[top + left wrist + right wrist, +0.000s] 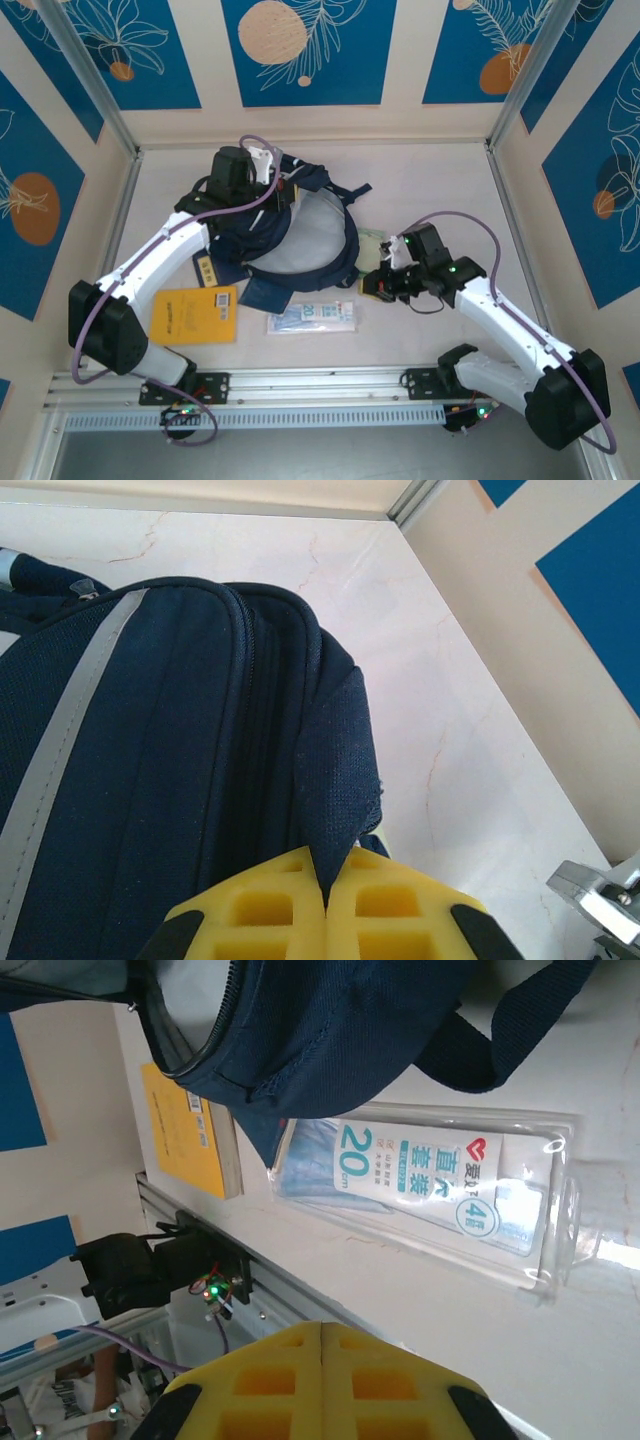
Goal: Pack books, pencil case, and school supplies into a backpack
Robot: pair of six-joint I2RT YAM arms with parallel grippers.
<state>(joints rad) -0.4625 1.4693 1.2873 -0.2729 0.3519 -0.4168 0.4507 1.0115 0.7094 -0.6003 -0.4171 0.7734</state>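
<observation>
Pinching a fold of the backpack (170, 780) at mid-table in our left gripper (326, 905), we hold our right gripper (320, 1360) clenched on nothing near the clear packet (430, 1185) beside the orange-yellow book (185, 1130).

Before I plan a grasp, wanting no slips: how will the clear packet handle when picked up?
The packet probably slips: its clear plastic looks glossy. Lying flat on the table, it offers little edge to pinch. It looks thin, so likely light and bendy.

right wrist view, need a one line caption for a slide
Shut right gripper facing the clear packet on the table, one corner under the backpack, orange-yellow book beside it.
</observation>
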